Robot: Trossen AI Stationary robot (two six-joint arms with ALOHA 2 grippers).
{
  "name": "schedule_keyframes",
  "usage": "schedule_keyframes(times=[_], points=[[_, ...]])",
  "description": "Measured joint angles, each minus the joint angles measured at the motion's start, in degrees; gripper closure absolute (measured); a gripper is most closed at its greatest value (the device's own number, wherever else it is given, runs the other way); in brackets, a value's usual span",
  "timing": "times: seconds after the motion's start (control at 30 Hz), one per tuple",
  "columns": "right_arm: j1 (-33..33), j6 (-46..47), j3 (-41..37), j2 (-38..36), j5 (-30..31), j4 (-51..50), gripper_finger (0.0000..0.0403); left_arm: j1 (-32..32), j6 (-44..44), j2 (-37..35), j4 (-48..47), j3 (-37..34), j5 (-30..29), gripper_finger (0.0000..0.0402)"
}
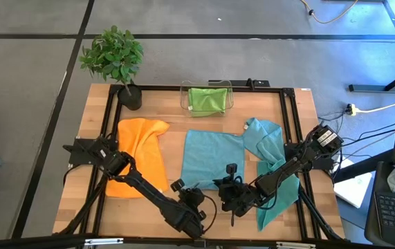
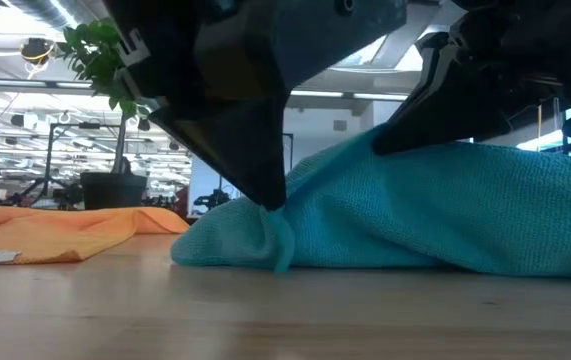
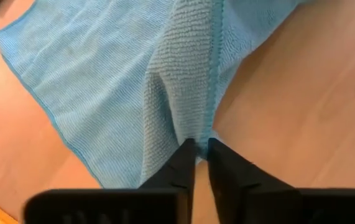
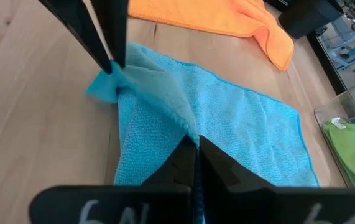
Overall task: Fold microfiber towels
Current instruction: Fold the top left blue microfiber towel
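The left gripper (image 3: pixel 196 151) is closed on the near corner of the blue towel (image 1: pixel 211 158), its two dark fingers pinching a small bunch of cloth right at the tips. The right gripper (image 4: pixel 194 144) is closed the same way on the same near edge, a little farther along it. From both grippers the towel runs away across the table, so its free body lies straight ahead of the fingers and its far edge is the one to meet.

The edge between the two grips is lifted slightly and sags in a soft ridge; the rest lies flat on the wooden table (image 1: pixel 176 117). Both arms are equally close to the cloth, each already holding it, so the fold appears to turn on carrying this held edge forward over the flat part.

Beyond the left gripper's side lies the orange towel (image 1: pixel 140 155), apart from the blue one. Another blue towel (image 1: pixel 272 155) lies beside and under the right arm. The green towel (image 1: pixel 207 99) sits in the clear bin (image 1: pixel 183 98), well beyond.
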Motion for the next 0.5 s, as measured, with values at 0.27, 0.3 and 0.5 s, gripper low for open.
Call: schedule_keyframes(times=[0.27, 0.3, 0.5], points=[[0.00, 0.04, 0.00, 0.00, -0.15, -0.11, 0.0392, -0.15, 1.60, -0.01, 0.15, 0.02, 1.69, 0.0399], [0.00, 0.04, 0.00, 0.00, -0.38, -0.11, 0.0392, -0.15, 1.83, -0.10, 0.11, 0.01, 2.26, 0.0400], [0.04, -0.10, 0.00, 0.00, -0.67, -0.16, 0.0391, -0.58, 2.02, -0.90, -1.73, 0.13, 3.51, 0.0401]])
